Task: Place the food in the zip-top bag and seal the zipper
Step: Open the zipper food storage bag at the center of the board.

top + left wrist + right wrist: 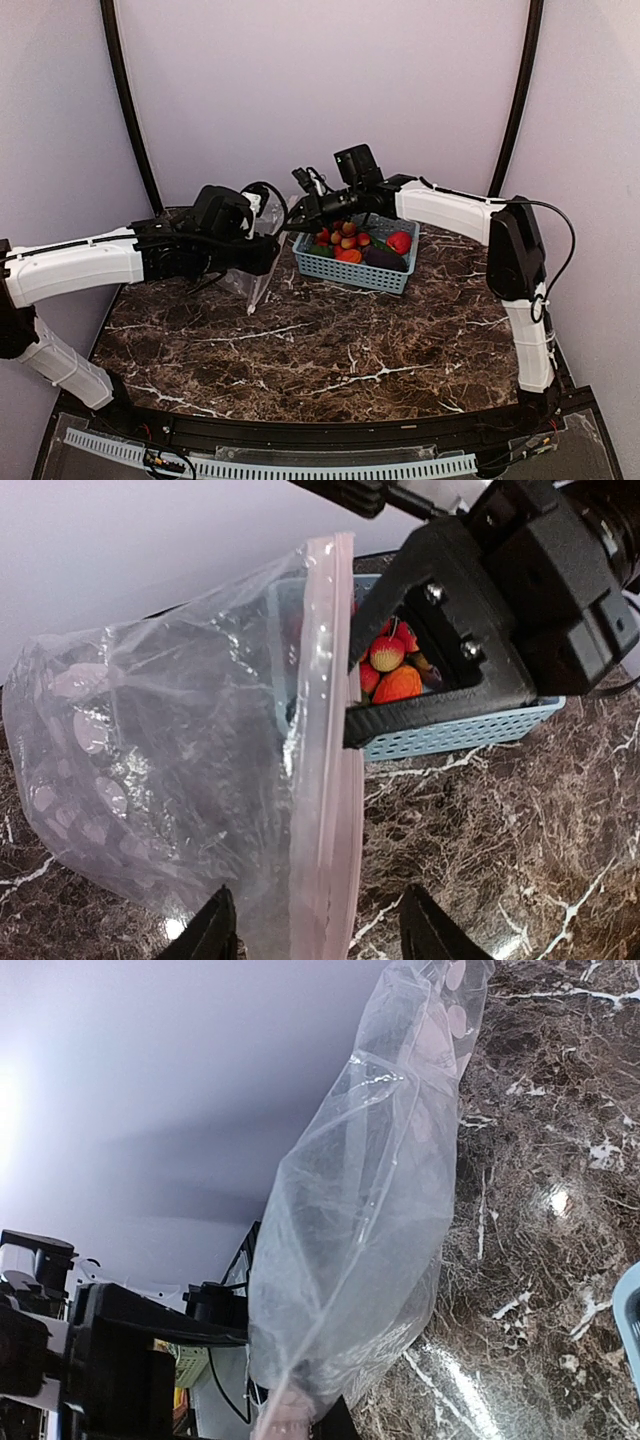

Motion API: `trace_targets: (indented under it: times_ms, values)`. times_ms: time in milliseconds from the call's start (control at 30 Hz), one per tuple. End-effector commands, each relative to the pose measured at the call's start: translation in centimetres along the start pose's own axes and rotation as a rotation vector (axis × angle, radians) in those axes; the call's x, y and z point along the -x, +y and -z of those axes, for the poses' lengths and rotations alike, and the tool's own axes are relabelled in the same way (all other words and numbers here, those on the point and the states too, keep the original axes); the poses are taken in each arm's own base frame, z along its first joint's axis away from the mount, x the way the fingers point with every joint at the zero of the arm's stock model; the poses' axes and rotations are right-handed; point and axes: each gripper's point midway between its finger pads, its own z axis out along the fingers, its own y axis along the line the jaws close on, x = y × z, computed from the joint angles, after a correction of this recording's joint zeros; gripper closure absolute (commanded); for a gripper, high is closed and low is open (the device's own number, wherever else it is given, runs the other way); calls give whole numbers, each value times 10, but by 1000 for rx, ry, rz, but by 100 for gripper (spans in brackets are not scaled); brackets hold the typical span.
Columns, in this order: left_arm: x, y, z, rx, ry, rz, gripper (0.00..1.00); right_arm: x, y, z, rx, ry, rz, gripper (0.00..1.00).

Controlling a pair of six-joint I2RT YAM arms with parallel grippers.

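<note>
The clear dotted zip-top bag (252, 272) hangs upright left of the basket, empty, and fills about the left half of the left wrist view (170, 750). Its pink zipper (332, 730) runs between my left gripper's (320, 935) spread fingers; that gripper (268, 255) is open around the mouth edge. My right gripper (293, 222) is shut on the bag's zipper edge, seen pinched in the right wrist view (300, 1425). The food sits in the basket: red-yellow balls (345, 235), orange mango (349, 255), purple eggplant (385, 258), red strawberry (399, 241), green pepper (320, 250).
The light blue lattice basket (350, 272) stands at the back centre of the dark marble table (320, 350), right beside the bag. The right arm (450, 210) reaches over the basket. Curved black poles and a pale wall close the back.
</note>
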Motion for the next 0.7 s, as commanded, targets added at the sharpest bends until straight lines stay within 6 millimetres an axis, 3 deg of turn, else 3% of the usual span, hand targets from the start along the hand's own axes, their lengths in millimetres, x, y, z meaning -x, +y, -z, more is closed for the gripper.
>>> trace_targets:
  times_ms: [0, 200, 400, 667]
  values:
    - [-6, 0, -1, 38, 51, -80, 46, 12, 32, 15, 38, -50, 35, 100]
    - [-4, 18, -2, 157, 47, -88, 53, 9, 32, 15, 43, -43, 23, 100]
    - [-8, 19, -10, 183, 64, -125, 61, 7, 35, 16, 57, -36, 17, 100]
    - [-7, 19, -22, 222, 70, -176, 58, 3, 35, 16, 73, -23, -13, 100]
